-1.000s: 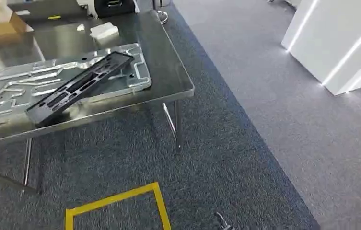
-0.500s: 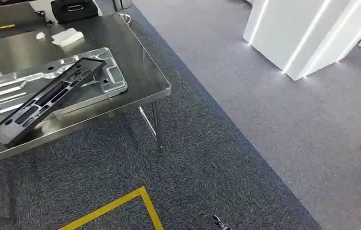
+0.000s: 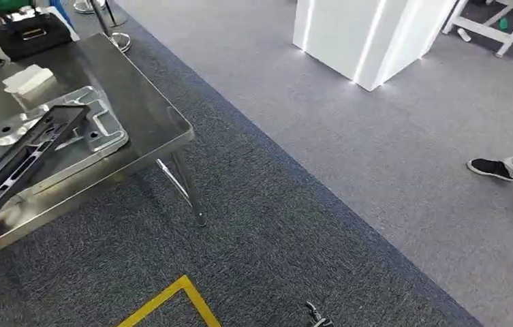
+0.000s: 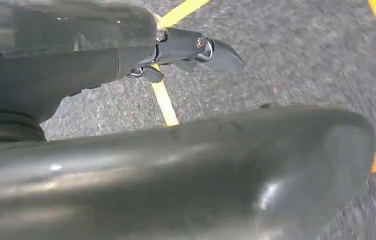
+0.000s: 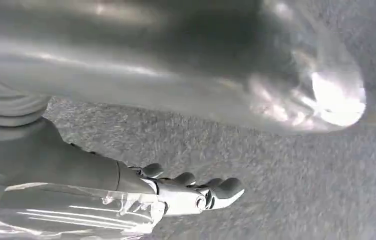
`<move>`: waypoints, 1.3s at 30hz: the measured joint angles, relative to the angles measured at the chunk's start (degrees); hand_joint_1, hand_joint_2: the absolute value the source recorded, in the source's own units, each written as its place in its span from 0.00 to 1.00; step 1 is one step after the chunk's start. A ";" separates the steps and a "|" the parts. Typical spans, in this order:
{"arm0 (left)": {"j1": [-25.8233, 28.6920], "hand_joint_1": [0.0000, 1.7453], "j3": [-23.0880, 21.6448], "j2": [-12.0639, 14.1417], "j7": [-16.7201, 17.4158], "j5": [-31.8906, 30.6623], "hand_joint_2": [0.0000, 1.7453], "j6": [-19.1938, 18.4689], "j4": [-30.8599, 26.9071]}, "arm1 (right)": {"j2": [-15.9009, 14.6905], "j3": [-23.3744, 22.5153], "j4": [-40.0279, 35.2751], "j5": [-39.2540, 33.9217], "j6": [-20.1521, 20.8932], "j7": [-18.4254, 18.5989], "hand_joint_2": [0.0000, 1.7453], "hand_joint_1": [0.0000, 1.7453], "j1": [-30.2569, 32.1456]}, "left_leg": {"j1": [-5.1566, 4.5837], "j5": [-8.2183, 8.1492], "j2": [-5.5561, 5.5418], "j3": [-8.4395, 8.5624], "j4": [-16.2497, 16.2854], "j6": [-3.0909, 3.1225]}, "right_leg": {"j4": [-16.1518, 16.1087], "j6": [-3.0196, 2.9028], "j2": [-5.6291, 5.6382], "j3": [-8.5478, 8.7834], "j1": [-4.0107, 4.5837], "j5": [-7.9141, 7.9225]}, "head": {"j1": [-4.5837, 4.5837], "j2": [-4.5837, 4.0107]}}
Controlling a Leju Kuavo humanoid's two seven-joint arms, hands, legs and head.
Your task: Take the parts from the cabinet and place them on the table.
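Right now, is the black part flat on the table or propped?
Propped: the black part lies tilted across the silver plate, one end raised.

My left hand (image 4: 186,50) hangs low at my side, palm empty, the thick grey thumb (image 4: 235,165) stretched long across the wrist camera and the darker fingers (image 4: 215,52) lying together, fairly straight, apart from the thumb. My right hand (image 5: 190,192) hangs the same way, holding nothing, its dark fingers (image 5: 225,187) lightly bent in a row and its thumb (image 5: 275,80) well clear of them. A dark fingertip shows at 6 o'clock of my head view.
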 joint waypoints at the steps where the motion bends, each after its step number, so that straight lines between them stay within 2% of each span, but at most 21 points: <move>1: 0.17 0.00 0.04 0.02 0.00 0.00 0.00 -0.11 0.00 | 0.02 0.00 0.02 0.02 0.18 0.00 0.00 0.00 -0.28 | 0.10 -2.49 -0.73 -2.27 4.99 -0.11 | 0.04 -0.07 0.83 -0.15 0.00 0.05 | 0.00 0.00; 3: 0.44 0.00 0.13 0.02 -0.02 0.00 0.00 -0.11 0.00 | 0.02 0.00 0.11 0.02 0.29 0.00 0.00 0.00 -0.25 | 0.19 -4.48 -0.88 -5.62 12.09 -0.32 | 0.28 -0.07 2.63 -0.29 0.01 0.07 | 0.00 0.00; 4: 0.53 0.00 0.15 0.02 -0.02 0.00 0.00 -0.11 0.00 | 0.02 0.00 0.24 0.02 0.29 0.02 0.00 0.00 -0.18 | 0.34 -3.14 -0.91 -5.51 11.49 -0.42 | 0.47 -0.02 3.58 -0.29 -0.03 0.04 | 0.00 0.00; 6: 0.50 0.00 0.15 0.17 -0.06 -0.02 0.00 -0.11 0.00 | 0.02 0.00 0.46 0.02 0.37 0.02 0.00 0.00 -0.32 | 0.71 2.17 -1.21 -1.91 3.29 -0.51 | 1.03 0.31 5.39 -0.31 -0.18 -0.17 | 0.00 0.00; 7: 0.50 0.00 0.15 0.22 -0.09 -0.02 0.00 -0.13 0.00 | 0.02 0.00 0.55 0.04 0.42 -0.02 0.00 0.00 -0.40 | 1.04 4.86 -2.77 0.47 -2.11 -0.61 | 1.45 0.63 6.19 -0.36 -0.26 -0.38 | 0.00 0.00; 8: 0.56 0.00 0.20 0.22 -0.09 -0.02 0.00 -0.13 0.00 | 0.02 0.00 0.66 0.04 0.44 -0.13 0.00 0.00 -0.51 | 1.46 4.29 -6.68 1.39 -4.24 -0.67 | 1.88 0.95 6.71 -0.83 -0.29 -0.52 | 0.02 0.00; 13: 0.37 0.00 0.24 0.24 -0.17 0.04 0.00 -0.07 0.00 | 0.02 0.00 1.62 0.11 0.68 -0.46 0.00 0.00 -0.78 | 1.37 5.11 -3.80 1.31 -5.40 1.40 | 2.19 2.99 9.36 -2.00 -0.69 -0.06 | 0.02 0.00; 15: 0.39 0.00 0.24 0.26 -0.22 -0.02 0.00 -0.04 -0.02 | 0.02 0.00 1.84 0.11 0.77 -0.55 0.00 0.00 -0.99 | 0.99 5.34 -2.36 1.43 -5.80 2.05 | 6.87 3.10 3.48 -4.32 -0.19 -3.15 | 0.07 0.00; 17: 0.64 0.00 0.28 0.28 -0.22 -0.02 0.00 -0.02 -0.02 | 0.02 0.00 2.03 0.11 0.81 -0.59 0.00 0.00 -1.35 | 0.54 5.21 -0.36 1.33 -5.75 2.29 | 16.48 3.39 1.69 -9.12 -0.28 -7.42 | 0.07 0.00; 19: 0.61 0.00 0.28 0.30 -0.22 -0.04 0.00 -0.04 -0.02 | 0.02 0.00 2.32 0.09 0.81 -0.59 0.00 0.00 -1.16 | 0.38 5.04 1.29 1.39 -5.71 2.34 | 19.89 3.46 1.37 -10.89 -0.34 -7.51 | 0.09 0.00; 22: 0.44 0.00 0.28 0.28 -0.22 -0.26 0.00 -0.04 -0.02 | 0.02 0.00 2.58 0.00 0.77 -0.66 0.00 0.00 -1.13 | 0.23 4.54 3.35 1.92 -5.68 2.06 | 7.15 2.75 -0.22 -4.06 -0.12 -0.93 | 0.07 0.00; 23: 0.41 0.00 0.28 0.28 -0.19 -0.37 0.00 -0.04 -0.02 | 0.02 0.00 2.60 0.00 0.70 -0.77 0.00 0.00 -1.18 | 0.14 4.34 3.89 2.25 -5.70 1.81 | 2.20 2.17 -2.92 -1.42 0.28 -0.12 | 0.09 0.00; 24: 0.41 0.00 0.28 0.26 -0.17 -0.37 0.00 -0.04 -0.02 | 0.02 0.00 2.62 0.00 0.70 -0.81 0.00 0.00 -1.27 | -0.23 4.06 4.38 2.36 -5.65 1.36 | 2.09 1.73 -3.30 -1.44 0.64 -0.31 | 0.07 0.00; 28: -0.01 0.00 0.31 0.24 0.20 -0.35 0.00 0.13 -0.04 | 0.00 0.00 2.84 0.00 0.74 -0.87 0.00 0.00 -1.10 | -0.48 3.66 6.54 3.07 -6.24 0.16 | 1.07 0.61 -0.44 -0.91 0.57 0.20 | 0.07 0.00; 30: 0.09 0.00 0.37 0.26 0.33 -0.31 0.00 0.39 -0.04 | 0.20 0.02 2.95 0.02 0.79 -0.90 0.00 0.00 -1.01 | 0.16 0.76 1.15 1.61 -2.07 -0.06 | 0.19 0.00 0.39 -0.63 0.09 0.62 | 0.04 0.00; 31: 0.15 0.00 0.44 0.24 0.33 -0.26 0.00 0.44 -0.04 | 0.31 0.07 3.00 0.02 0.81 -0.90 0.00 0.00 -1.12 | 0.19 -1.46 -0.14 -0.49 2.24 -0.17 | 0.24 -0.09 1.12 -0.72 0.05 0.66 | 0.04 0.00; 33: 0.40 0.00 0.61 0.22 0.40 -0.24 0.00 0.50 -0.04 | 0.46 0.09 3.06 0.06 0.81 -0.87 0.00 0.00 -1.06 | 0.32 -4.50 -0.86 -4.76 10.70 -0.45 | 0.36 -0.16 2.71 -0.78 0.14 0.60 | 0.04 0.00; 34: 0.54 0.00 0.63 0.22 0.40 -0.24 0.00 0.52 -0.04 | 0.46 0.09 3.15 0.06 0.79 -0.87 0.00 0.00 -0.96 | 0.40 -4.03 -0.86 -5.64 11.98 -0.55 | 0.49 -0.15 3.61 -0.80 0.14 0.58 | 0.04 0.00; 37: 0.52 0.00 0.66 0.22 0.42 -0.22 0.00 0.55 -0.04 | 0.50 0.09 3.30 0.06 0.68 -0.85 0.00 0.00 -0.86 | 0.82 3.80 -1.78 -1.18 0.62 -0.57 | 1.35 0.38 6.37 -0.77 -0.04 0.19 | 0.04 0.00; 38: 0.56 0.00 0.68 0.22 0.42 -0.28 0.00 0.55 -0.04 | 0.50 0.09 3.30 0.06 0.61 -0.85 0.00 0.00 -0.84 | 1.14 5.50 -4.05 0.53 -3.79 -0.55 | 1.77 0.67 7.00 -0.97 -0.11 -0.01 | 0.04 0.00; 39: 0.55 0.00 0.68 0.22 0.50 -0.31 0.00 0.55 -0.04 | 0.53 0.09 3.32 0.06 0.57 -0.85 0.00 0.00 -0.94 | 1.02 4.44 -6.20 0.79 -4.74 -0.52 | 2.35 1.04 7.50 -1.45 0.20 -0.20 | 0.04 0.00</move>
